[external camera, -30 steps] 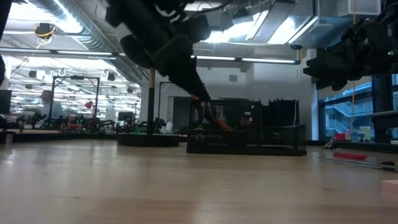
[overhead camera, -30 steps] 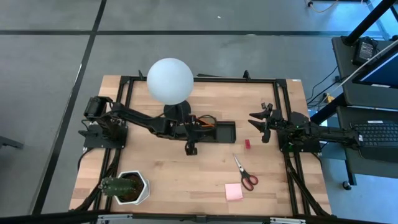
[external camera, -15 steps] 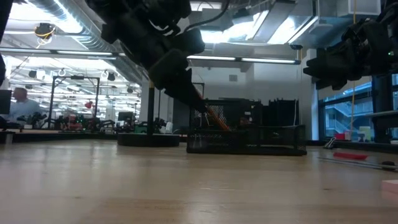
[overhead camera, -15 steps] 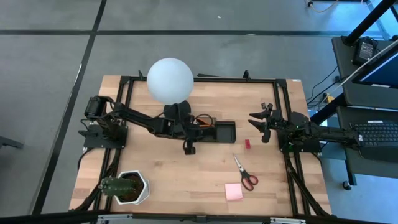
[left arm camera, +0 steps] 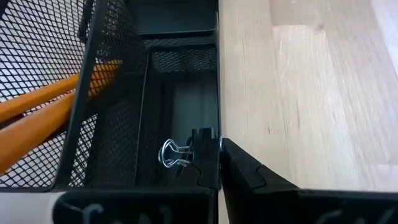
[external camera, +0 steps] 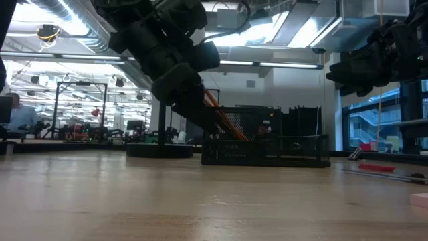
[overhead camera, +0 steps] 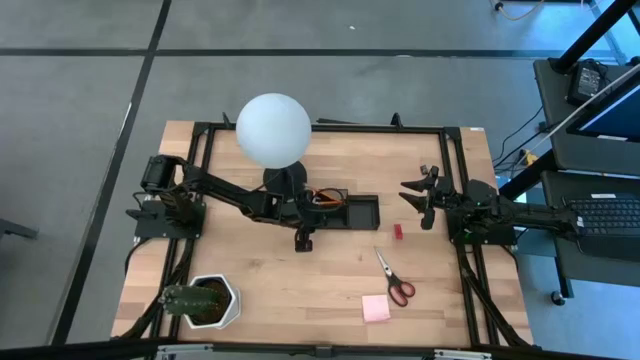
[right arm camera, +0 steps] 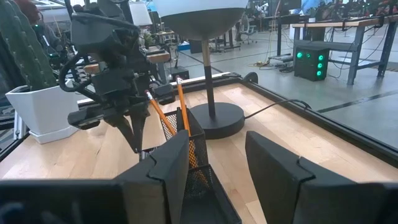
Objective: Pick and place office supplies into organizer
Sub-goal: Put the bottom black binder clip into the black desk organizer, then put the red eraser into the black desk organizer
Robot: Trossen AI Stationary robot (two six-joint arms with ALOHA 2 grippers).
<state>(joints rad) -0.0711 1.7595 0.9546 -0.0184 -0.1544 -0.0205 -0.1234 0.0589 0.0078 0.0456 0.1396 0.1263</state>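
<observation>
While the left arm reaches in across the tabletop [overhead camera: 300,290], we find its left hand [overhead camera: 303,240] closed on a binder clip, pointing down into the organizer's low tray. We note orange pencils [left arm camera: 43,115] leaning in the mesh compartment and the binder clip [left arm camera: 180,151] still held at the low tray. We see the right hand [overhead camera: 417,197] raised near the right edge, fingers apart, empty. Red block [overhead camera: 397,232], scissors [overhead camera: 394,279] and sticky-note pad [overhead camera: 376,308] lie on the wood.

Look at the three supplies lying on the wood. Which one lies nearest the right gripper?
The small red block, just below the right gripper; the scissors and pink sticky-note pad lie farther away.
</observation>
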